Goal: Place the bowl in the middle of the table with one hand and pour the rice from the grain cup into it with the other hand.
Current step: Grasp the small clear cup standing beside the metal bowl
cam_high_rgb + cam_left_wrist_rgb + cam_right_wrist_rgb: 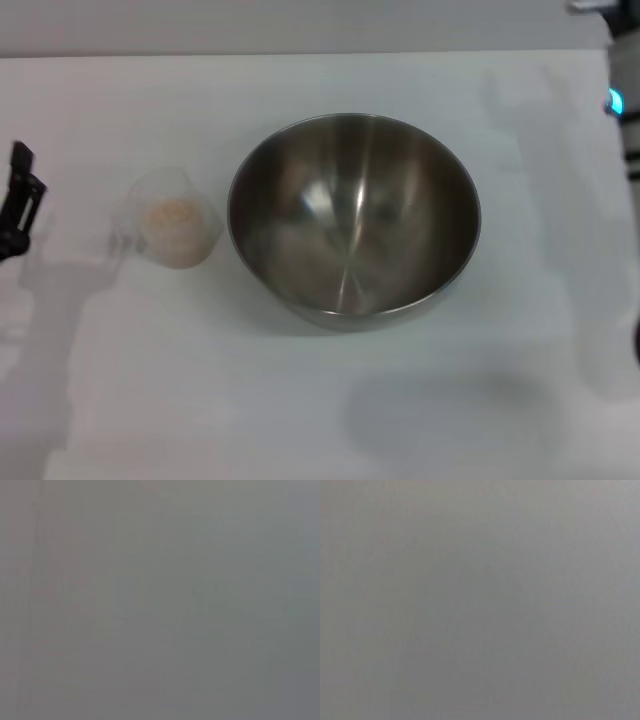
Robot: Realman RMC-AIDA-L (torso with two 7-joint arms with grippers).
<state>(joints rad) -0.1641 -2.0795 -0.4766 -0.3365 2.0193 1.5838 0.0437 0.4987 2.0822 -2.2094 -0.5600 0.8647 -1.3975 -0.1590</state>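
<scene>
White counter (300, 400) carries the steel mixing bowl (353, 220) at centre, empty; the grain cup (172, 228), holding rice (173, 215), stands just beside it. Left hand (20, 200) waits at the edge, open.

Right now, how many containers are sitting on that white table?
2. The bowl, steel and empty, stands near the middle of the table. The grain cup, holding rice, stands close beside it on the robot's left. The wrist views show nothing more.
</scene>
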